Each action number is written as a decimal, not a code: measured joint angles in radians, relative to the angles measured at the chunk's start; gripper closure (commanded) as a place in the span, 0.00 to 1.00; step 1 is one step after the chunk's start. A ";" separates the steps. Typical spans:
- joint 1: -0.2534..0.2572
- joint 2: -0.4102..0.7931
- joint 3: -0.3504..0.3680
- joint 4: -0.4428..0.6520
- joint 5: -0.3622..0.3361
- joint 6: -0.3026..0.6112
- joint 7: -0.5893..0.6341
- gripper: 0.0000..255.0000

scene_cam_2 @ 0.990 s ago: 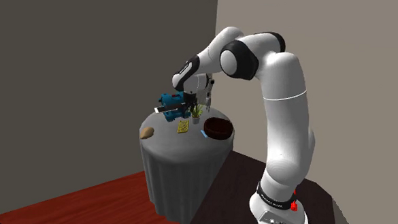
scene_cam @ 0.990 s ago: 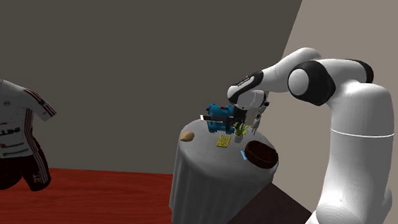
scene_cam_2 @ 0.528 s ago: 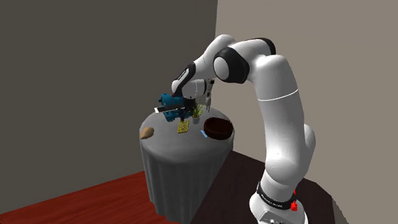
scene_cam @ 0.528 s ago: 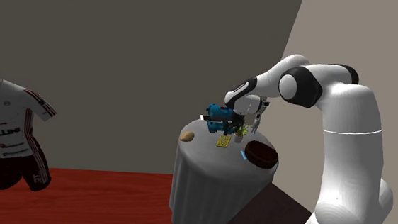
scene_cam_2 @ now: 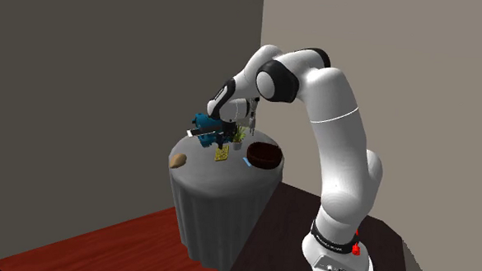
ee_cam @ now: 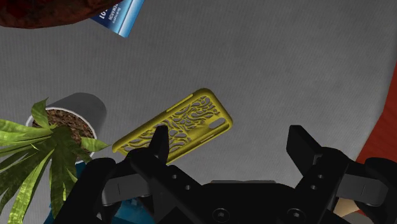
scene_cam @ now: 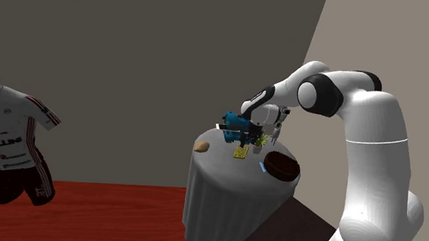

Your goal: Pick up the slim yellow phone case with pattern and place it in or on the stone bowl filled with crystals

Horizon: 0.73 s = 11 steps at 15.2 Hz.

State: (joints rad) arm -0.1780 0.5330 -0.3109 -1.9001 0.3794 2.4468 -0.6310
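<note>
Yellow phone case (ee_cam: 181,121) laid flat on grey table (ee_cam: 286,57), black gripper (ee_cam: 229,139) spread apart above it, nothing clamped

I have my arm (scene_cam: 372,141) arched forward and down, gripper (ee_cam: 229,139) pointing at the surface, jaws spread wide apart.

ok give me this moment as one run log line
phase: pre-grasp | yellow phone case: flat on grey table, not gripped | end effector: open, close above case | dark bowl: case not in it
</note>
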 measured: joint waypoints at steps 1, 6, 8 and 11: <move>0.000 0.000 0.000 0.000 0.000 0.000 0.000 1.00; 0.000 0.000 0.000 0.000 0.000 0.000 0.000 1.00; 0.000 0.000 0.000 0.000 0.000 0.000 0.000 1.00; 0.000 0.000 0.000 0.000 0.000 0.000 0.000 0.00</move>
State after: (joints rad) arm -0.1780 0.5330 -0.3109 -1.9001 0.3794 2.4468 -0.6310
